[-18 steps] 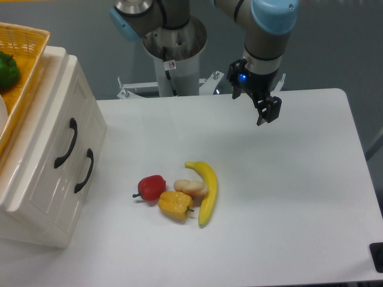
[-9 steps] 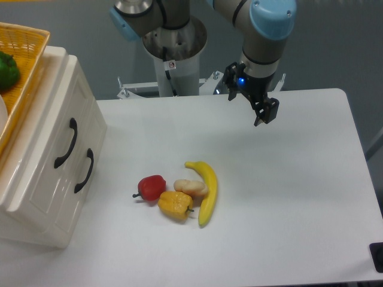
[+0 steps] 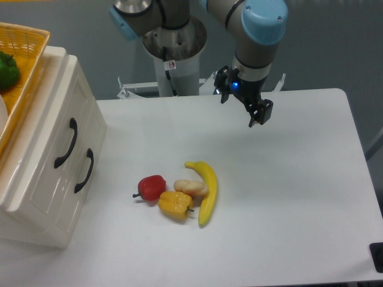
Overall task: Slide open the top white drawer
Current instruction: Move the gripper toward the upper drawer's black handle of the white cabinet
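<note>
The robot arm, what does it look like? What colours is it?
The arm is made of thick silver-grey tubes joined by round joints with light blue caps. It stands on a silver-grey post with a small red-and-white sticker. At its tip sits a small black pincer, and a little blue light glows just above it.

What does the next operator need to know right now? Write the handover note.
Claw: holds nothing, hangs above the far side of the table; it is open.
Top white drawer: closed, black handle untouched, at the left, well away from the claw.
Fruit pile with the banana lies mid-table.
Done: nothing yet.
Left: reach the handle, grip it, slide the drawer open.
</note>
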Tool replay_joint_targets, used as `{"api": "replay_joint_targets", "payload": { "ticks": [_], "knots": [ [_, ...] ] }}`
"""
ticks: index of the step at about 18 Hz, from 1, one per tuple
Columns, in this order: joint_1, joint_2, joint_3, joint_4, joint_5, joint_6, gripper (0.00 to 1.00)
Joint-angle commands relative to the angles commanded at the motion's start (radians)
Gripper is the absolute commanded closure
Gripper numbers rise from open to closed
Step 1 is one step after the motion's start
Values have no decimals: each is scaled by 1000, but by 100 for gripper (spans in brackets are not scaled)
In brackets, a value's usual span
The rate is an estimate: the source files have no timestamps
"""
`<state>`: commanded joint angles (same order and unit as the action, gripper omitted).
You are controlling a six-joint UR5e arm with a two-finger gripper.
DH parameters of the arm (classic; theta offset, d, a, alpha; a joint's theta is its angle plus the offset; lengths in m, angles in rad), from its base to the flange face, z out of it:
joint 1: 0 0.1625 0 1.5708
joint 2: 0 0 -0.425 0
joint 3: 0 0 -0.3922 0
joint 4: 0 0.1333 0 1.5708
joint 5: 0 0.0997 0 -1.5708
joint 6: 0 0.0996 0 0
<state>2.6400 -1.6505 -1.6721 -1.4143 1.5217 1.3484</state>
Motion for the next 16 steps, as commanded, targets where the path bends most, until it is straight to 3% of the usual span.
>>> {"api": "replay_joint_targets", "payload": {
  "ticks": [12, 16],
  "knots": [
    [-90, -2, 6, -3, -2, -345, 0],
    [-141, -12, 18, 0, -11, -541, 0]
  ]
}}
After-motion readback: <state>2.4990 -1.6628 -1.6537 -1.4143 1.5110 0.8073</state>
